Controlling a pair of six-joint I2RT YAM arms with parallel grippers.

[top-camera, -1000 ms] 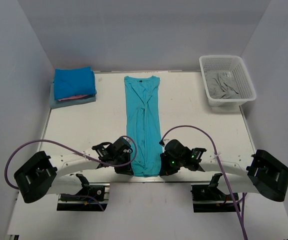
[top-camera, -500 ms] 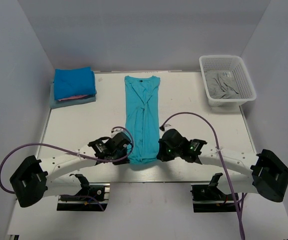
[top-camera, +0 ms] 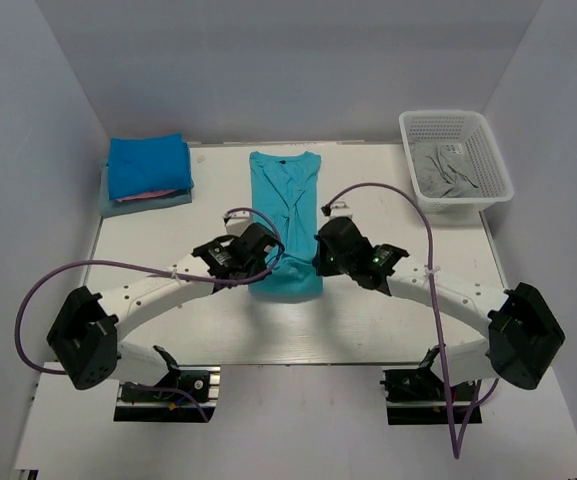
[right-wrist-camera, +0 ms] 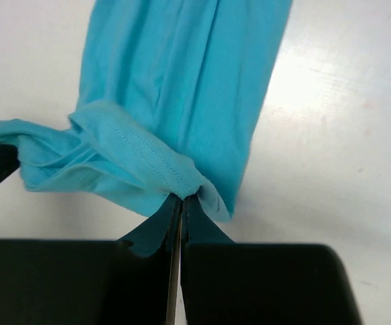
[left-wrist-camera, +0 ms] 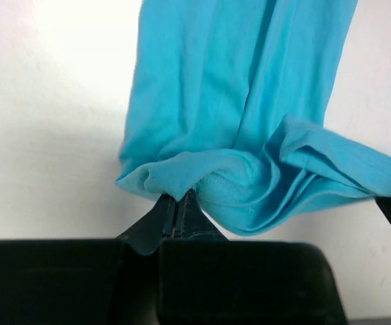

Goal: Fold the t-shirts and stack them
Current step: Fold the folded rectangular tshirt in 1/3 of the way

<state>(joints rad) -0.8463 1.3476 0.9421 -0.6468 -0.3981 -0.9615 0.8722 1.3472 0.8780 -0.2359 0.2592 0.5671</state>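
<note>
A turquoise t-shirt lies as a long narrow strip down the middle of the table, neck at the far end. Its near hem is lifted and carried toward the neck, doubling the strip over. My left gripper is shut on the hem's left corner. My right gripper is shut on the hem's right corner. The lifted hem sags between the two grippers over the lower layer. At the far left sits a stack of folded t-shirts: deep blue on top, pink and pale grey-blue beneath.
A white lattice basket at the far right holds a grey garment. Purple cables loop above both arms. The table's near edge lies behind the grippers.
Both grippers have moved from the table's near edge toward the middle, carrying the turquoise shirt's hem up and over the strip. The right gripper finished closing on its corner.
</note>
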